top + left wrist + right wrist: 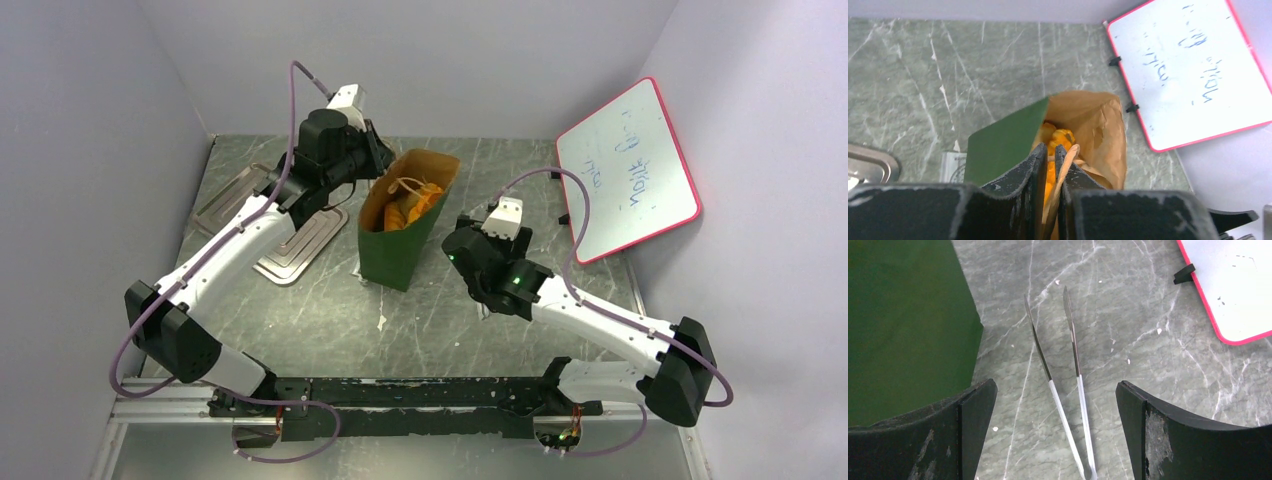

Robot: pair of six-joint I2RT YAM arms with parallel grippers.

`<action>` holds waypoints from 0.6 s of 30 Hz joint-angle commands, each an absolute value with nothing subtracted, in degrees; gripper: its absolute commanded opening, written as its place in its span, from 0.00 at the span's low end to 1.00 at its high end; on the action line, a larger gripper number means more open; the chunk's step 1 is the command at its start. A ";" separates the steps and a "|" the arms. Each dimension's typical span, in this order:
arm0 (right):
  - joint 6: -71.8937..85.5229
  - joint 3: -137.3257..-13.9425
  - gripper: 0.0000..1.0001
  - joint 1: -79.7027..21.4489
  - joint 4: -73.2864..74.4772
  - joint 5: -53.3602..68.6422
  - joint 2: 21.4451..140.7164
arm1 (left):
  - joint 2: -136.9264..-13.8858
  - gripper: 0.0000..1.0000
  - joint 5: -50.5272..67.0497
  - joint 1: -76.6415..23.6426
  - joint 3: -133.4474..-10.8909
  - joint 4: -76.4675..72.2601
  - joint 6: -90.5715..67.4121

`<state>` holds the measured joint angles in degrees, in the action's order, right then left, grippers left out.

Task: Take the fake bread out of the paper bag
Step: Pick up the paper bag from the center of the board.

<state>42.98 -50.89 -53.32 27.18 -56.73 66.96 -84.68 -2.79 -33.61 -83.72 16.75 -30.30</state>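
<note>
Left jaws pinch paper bag (1003, 145) | right jaws spread above tongs (1082, 400) | marble table (320, 310) | pale walls (450, 60)

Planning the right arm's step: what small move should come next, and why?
Probably move the right gripper to the bag's mouth to reach for the bread: its jaws hang open, while the left gripper pinches the paper bag at its rim, fake bread inside.

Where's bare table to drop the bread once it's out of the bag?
Best: the near strip between the paper bag and the arm bases, mostly bare marble. Also open: the far patch between bag mouth and whiteboard. Crowded: left of the bag, tray plus left gripper on the rim; right of it, tongs under the open right gripper.
</note>
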 commanded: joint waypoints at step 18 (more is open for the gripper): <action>43.83 -53.48 0.91 -54.36 27.77 -60.61 68.08 | -80.45 0.07 -2.81 -32.96 -84.59 9.11 -28.50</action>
<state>43.11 -51.90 -53.82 28.10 -58.48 67.55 -84.29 -1.78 -33.43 -85.32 15.62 -29.76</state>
